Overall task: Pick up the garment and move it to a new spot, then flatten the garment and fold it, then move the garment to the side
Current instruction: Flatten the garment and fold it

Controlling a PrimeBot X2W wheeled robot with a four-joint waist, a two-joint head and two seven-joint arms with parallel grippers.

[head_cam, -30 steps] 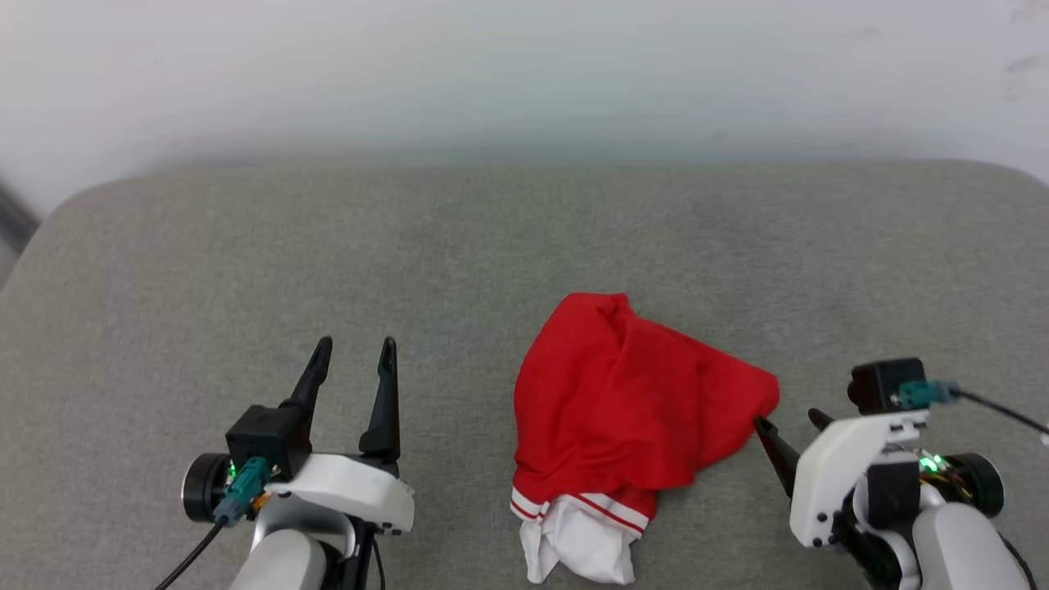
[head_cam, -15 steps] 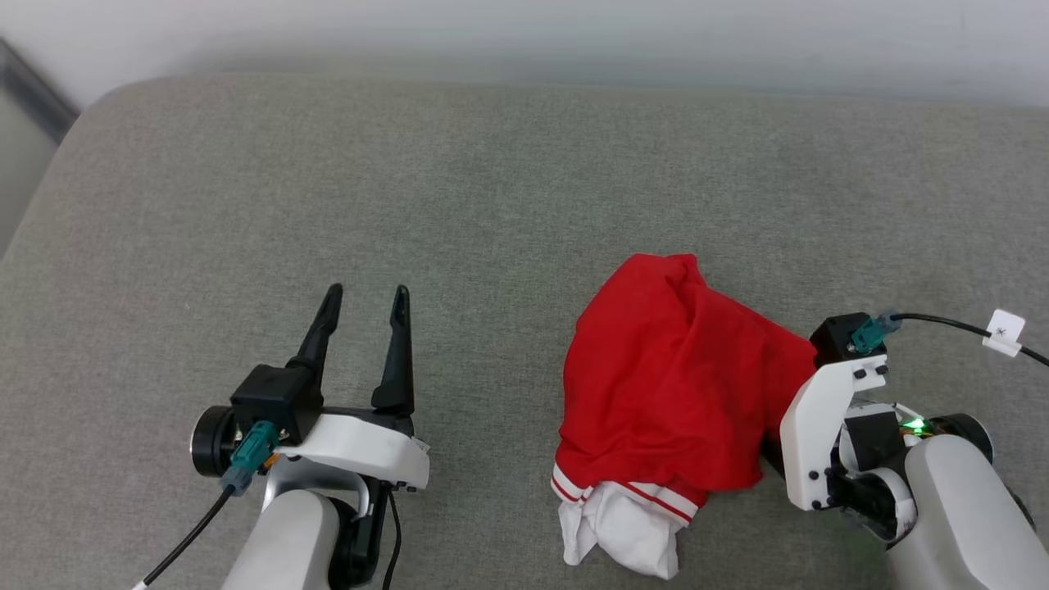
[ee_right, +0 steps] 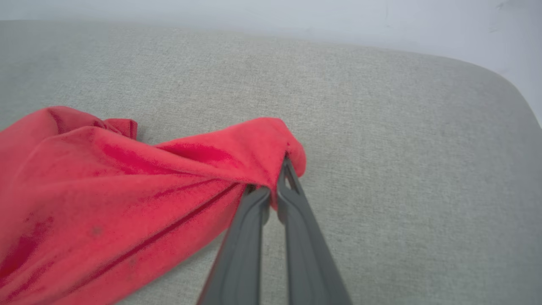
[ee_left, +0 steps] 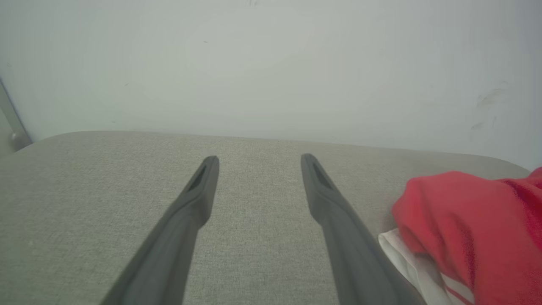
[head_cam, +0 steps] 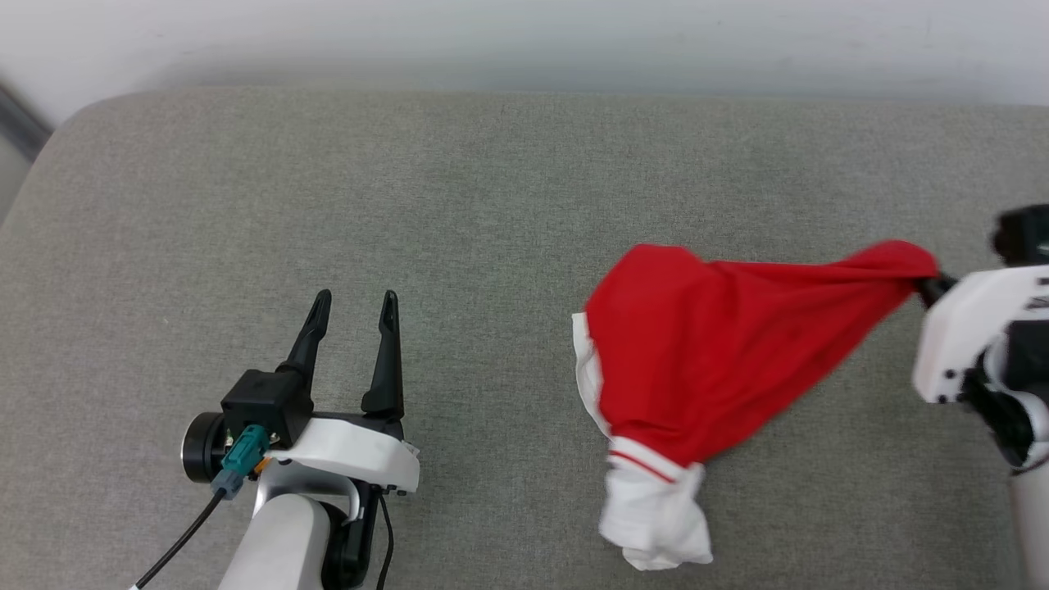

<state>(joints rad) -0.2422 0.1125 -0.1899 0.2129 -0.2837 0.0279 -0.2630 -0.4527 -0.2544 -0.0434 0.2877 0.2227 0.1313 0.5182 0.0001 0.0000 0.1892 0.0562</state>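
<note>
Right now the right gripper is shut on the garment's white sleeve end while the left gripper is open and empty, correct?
No: the right gripper is shut on a red edge of the garment, not the white sleeve end, as the right wrist view shows. The left gripper is open and empty.

So we've got the garment (head_cam: 705, 360) lying on the right half of the cushion (head_cam: 459, 180), closer to the front edge than the back. Our right gripper (head_cam: 934, 287) is clamped onto its right end, and our left gripper (head_cam: 356, 297) is well apart over the left half, near the front edge.
</note>
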